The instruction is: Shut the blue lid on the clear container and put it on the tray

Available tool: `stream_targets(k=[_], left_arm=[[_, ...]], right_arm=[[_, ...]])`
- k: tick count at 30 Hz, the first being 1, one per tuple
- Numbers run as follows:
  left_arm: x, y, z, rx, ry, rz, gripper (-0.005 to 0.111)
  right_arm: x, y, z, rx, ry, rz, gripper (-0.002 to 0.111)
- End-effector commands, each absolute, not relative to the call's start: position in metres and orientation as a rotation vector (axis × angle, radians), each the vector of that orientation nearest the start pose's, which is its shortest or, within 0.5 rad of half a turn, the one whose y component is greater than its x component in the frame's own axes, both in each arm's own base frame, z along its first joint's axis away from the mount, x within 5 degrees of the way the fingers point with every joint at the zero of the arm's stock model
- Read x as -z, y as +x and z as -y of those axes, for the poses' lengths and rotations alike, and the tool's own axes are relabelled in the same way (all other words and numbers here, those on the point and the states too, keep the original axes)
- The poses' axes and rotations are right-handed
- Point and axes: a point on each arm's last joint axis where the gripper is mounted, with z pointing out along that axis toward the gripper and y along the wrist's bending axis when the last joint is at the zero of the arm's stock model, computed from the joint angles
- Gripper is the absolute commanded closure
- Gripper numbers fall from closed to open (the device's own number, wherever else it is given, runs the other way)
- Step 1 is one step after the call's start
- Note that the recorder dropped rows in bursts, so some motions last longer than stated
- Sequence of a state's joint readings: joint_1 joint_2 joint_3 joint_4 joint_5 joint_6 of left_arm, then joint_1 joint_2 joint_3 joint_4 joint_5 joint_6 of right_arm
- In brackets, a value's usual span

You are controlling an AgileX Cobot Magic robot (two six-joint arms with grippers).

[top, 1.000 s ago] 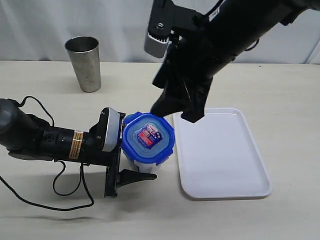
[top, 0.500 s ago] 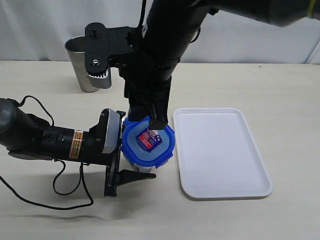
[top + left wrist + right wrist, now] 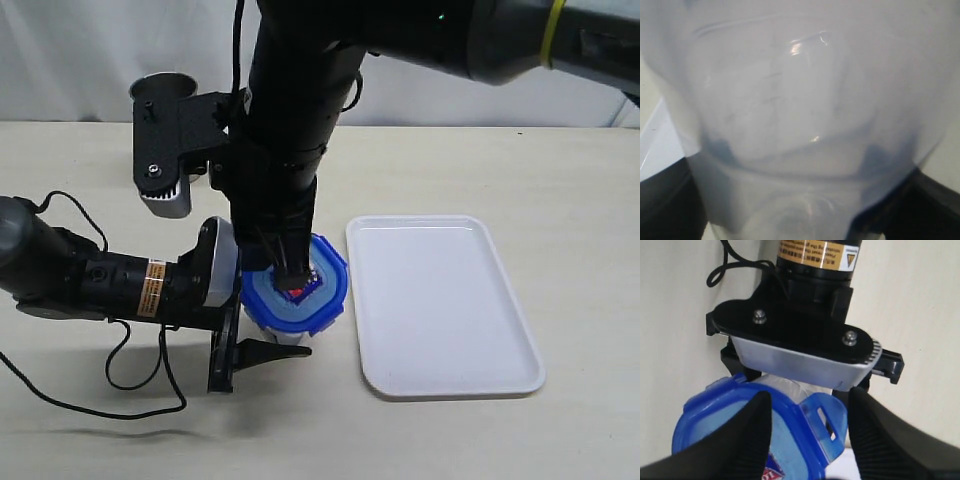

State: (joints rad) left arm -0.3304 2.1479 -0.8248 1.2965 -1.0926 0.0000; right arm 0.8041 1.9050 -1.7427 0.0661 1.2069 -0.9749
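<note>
The clear container (image 3: 272,328) stands left of the tray (image 3: 440,310), and my left gripper (image 3: 262,318), lying along the table, is shut on it from the side. In the left wrist view the container (image 3: 790,125) fills the picture as a blur, with the left gripper (image 3: 790,212) showing dark fingers (image 3: 665,205) at both sides. The blue lid (image 3: 318,290) sits on top of the container. My right gripper (image 3: 290,275) points straight down onto the lid. In the right wrist view the right gripper (image 3: 807,440) is part shut, its ribbed fingers (image 3: 747,440) straddling one lid flap (image 3: 827,422).
A grey steel cup (image 3: 165,82) stands at the back left, partly hidden behind the right arm's wrist camera (image 3: 165,170). The left arm's black cable (image 3: 130,395) loops over the table near the front left. The left wrist housing (image 3: 800,357) sits close against the lid.
The right arm swung from above the tray's edge to the left and came down over the lid; its fingers now cover the sticker. The left arm and container stayed put.
</note>
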Motion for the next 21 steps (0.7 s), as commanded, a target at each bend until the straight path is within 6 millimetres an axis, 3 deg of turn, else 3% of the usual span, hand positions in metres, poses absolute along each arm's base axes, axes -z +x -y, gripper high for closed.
stream_targets(k=[1,6,13,17,21], left_arm=[[-0.076,0.284,0.179,0.718,1.615,-1.248,0.107],[-0.075,0.284,0.179,0.717,1.617,-1.249,0.107],[-0.076,0.284,0.179,0.718,1.616,-1.248,0.107],[-0.074,0.285,0.178,0.612,1.687,-1.149,0.107],[-0.074,0.298,0.175,0.389,1.682,-1.093,0.107]], right_arm=[[-0.290,0.280,-0.294,-0.020,-2.157,-1.897,0.062],[-0.310,0.274,-0.289,-0.047,-2.083,-1.907,0.062],[-0.355,0.275,-0.251,-0.091,-1.764,-2.054,0.062],[-0.359,0.262,-0.240,-0.029,-1.961,-1.866,0.062],[-0.342,0.247,-0.238,-0.049,-2.110,-1.797,0.062]])
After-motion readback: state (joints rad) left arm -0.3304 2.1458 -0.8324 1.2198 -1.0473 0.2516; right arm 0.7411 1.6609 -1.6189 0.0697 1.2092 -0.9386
